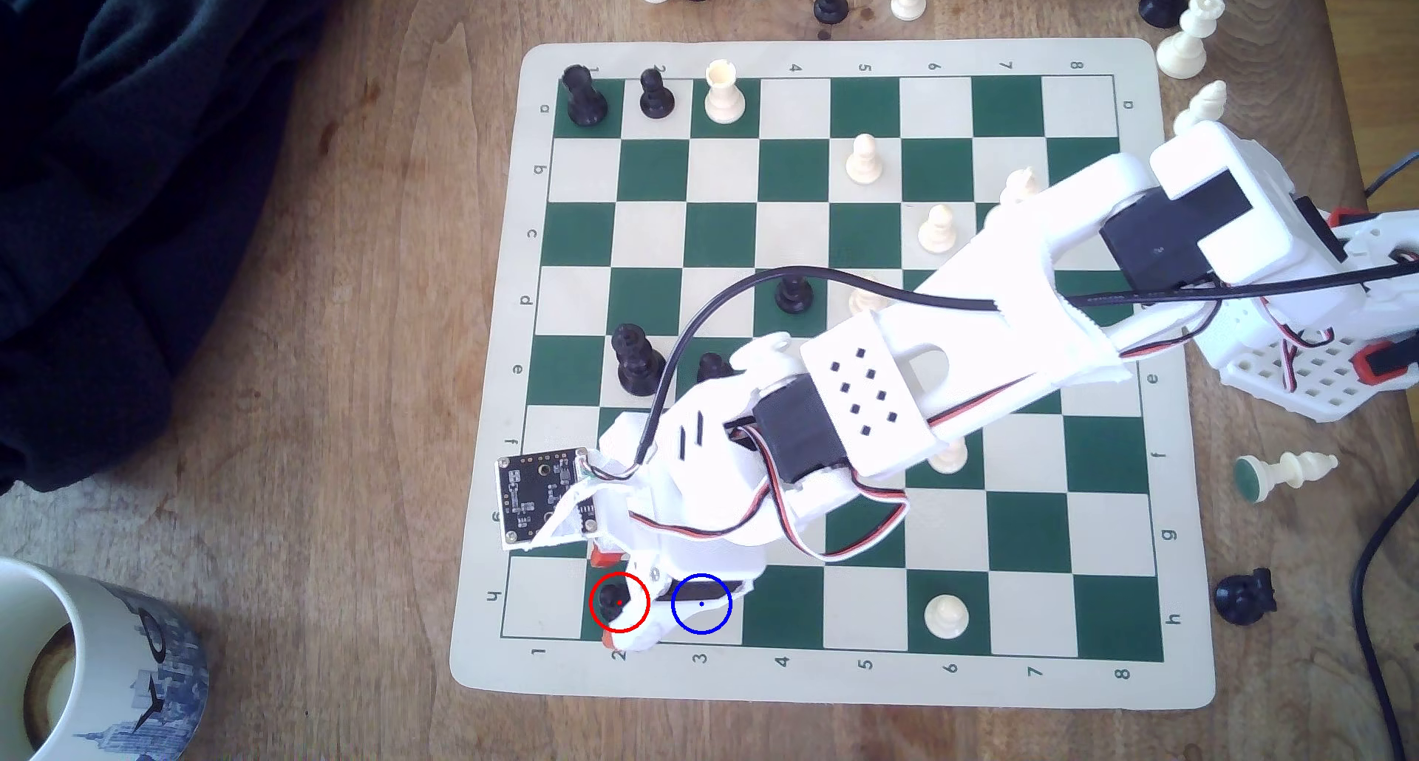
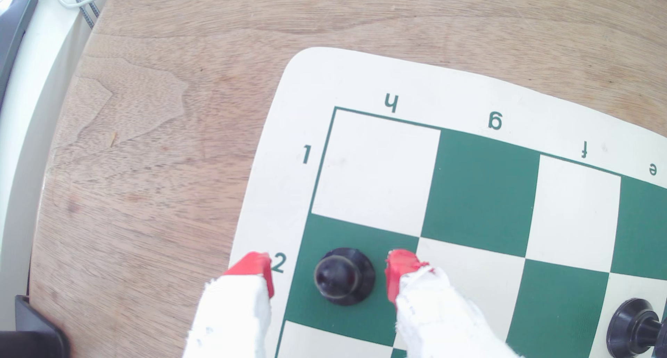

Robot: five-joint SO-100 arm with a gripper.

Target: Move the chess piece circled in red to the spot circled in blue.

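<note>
The tool (image 2: 328, 275) hung over the board's near corner, red-tipped fingers (image 2: 399, 271) spread to either side of the black pawn (image 2: 343, 276), neither tip touching it. The pawn stood upright on the green square in the red ring (image 1: 619, 602), row h, file 2. The blue-ringed cream square (image 1: 701, 603) lay directly beside it toward the exterior view's right, partly under the wrist.

Judged step: closing on the pawn. To do it well, the tool probably needed to sink until the tips sat below the ball head at the collar, stay centred so both tips met together, then close gently; uneven contact could tip the piece. One tip hung over the border by the numeral 2, the other near the square's inner edge.

The target square appeared bare, so a short lift and sideways shift should have sufficed. A cream pawn (image 1: 946, 616) stood further along the row, well apart. Another black piece (image 2: 635, 325) stood off to one side, probably clear of the path. A mug (image 1: 84, 661) sat on the surface (image 1: 345, 347), off the board.
</note>
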